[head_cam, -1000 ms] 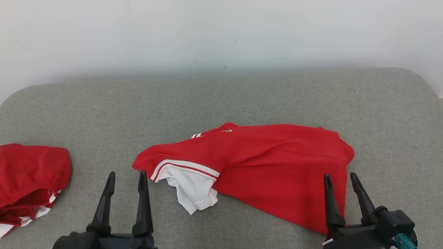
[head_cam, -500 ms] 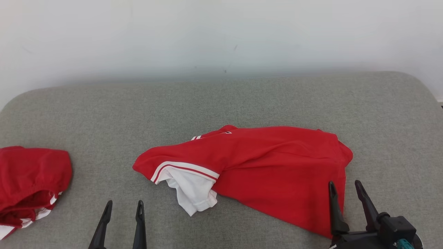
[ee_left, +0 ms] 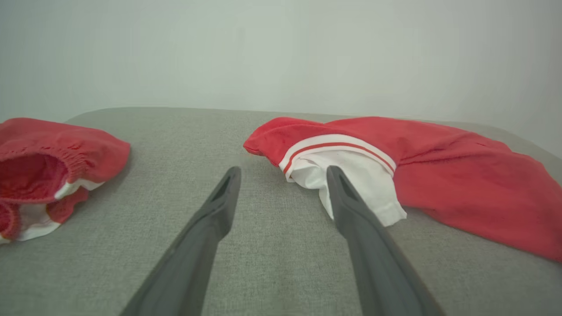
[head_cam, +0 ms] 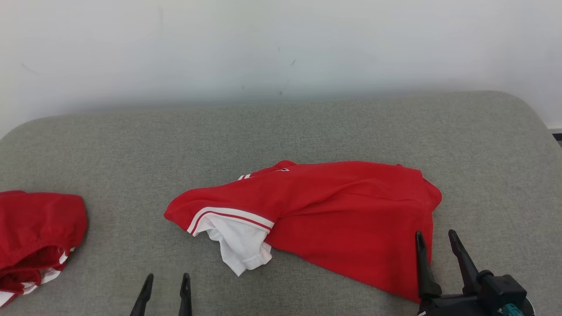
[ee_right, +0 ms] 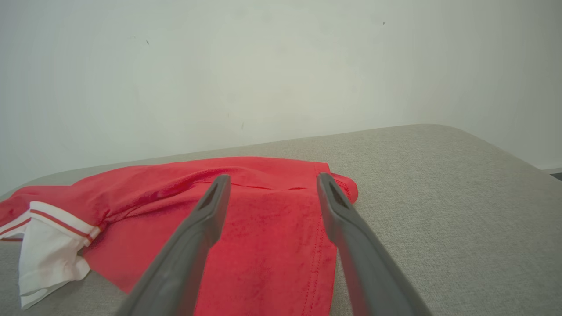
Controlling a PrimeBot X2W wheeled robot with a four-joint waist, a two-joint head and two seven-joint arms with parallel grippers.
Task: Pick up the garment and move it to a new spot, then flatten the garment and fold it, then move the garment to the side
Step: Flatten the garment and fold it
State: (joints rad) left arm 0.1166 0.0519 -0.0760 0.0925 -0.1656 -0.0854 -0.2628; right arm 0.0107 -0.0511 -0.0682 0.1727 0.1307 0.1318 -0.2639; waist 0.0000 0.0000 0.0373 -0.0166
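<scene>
- Left hand [head_cam: 168, 276] and right hand [head_cam: 434, 233]: both wide, empty.
- Red shirt [head_cam: 342, 206] lies crumpled, mid-worktop.
- Advice: pinch near hem right, sleeve left; lift evenly.

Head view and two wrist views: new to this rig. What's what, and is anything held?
A two-armed wheeled robot; each arm ends in a two-fingered claw. The head view comes from a camera on its head, looking down; the wrist views come from cameras looking along each claw's dark fingers. A crumpled red garment with white trim lies on the grey padded surface; a second red garment sits at the robot's left. The left claw and right claw are open, holding nothing.
</scene>
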